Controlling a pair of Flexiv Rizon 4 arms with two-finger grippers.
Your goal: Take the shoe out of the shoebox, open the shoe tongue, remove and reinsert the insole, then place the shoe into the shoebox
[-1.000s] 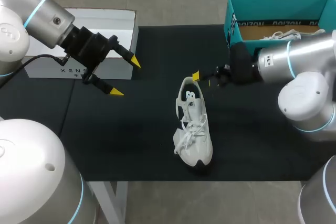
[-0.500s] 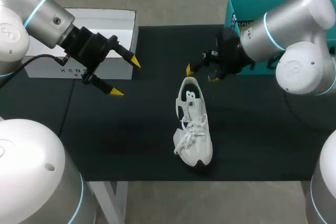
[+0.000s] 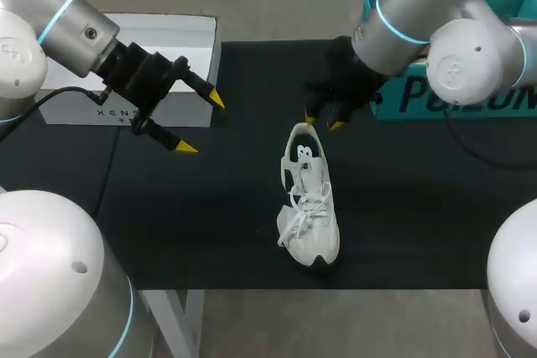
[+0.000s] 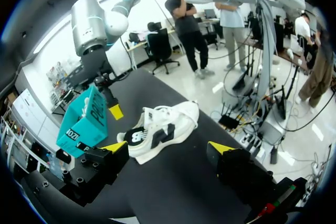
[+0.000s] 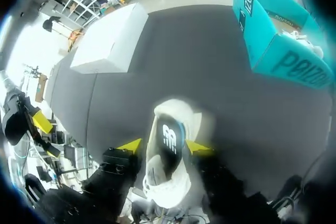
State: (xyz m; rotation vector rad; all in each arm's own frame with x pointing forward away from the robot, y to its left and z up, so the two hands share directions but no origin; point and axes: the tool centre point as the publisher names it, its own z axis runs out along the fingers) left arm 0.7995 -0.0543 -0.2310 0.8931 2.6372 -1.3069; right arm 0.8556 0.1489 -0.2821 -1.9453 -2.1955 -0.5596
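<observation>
A white shoe (image 3: 309,207) lies upright on the black table mat (image 3: 210,224), with its heel toward the far side and its toe near the front edge. My right gripper (image 3: 324,123) points down just over the heel. In the right wrist view its fingers stand apart on either side of the heel (image 5: 168,145), and contact is not clear. My left gripper (image 3: 201,123) hangs wide open to the left of the shoe, with nothing in it. From the left wrist, the shoe (image 4: 160,127) lies ahead of that gripper (image 4: 168,148). The teal shoebox (image 3: 457,94) stands at the far right, partly hidden by my right arm.
A white box (image 3: 159,44) sits at the far left of the table, behind my left gripper. The teal shoebox (image 5: 281,51) stands open, and something white (image 5: 308,45) shows inside it. The mat's front edge runs just beyond the shoe's toe.
My right arm has swung up and leftward from the shoebox side, turning its gripper down over the shoe's heel, and its fingers have narrowed. The left arm and the shoe have not moved.
</observation>
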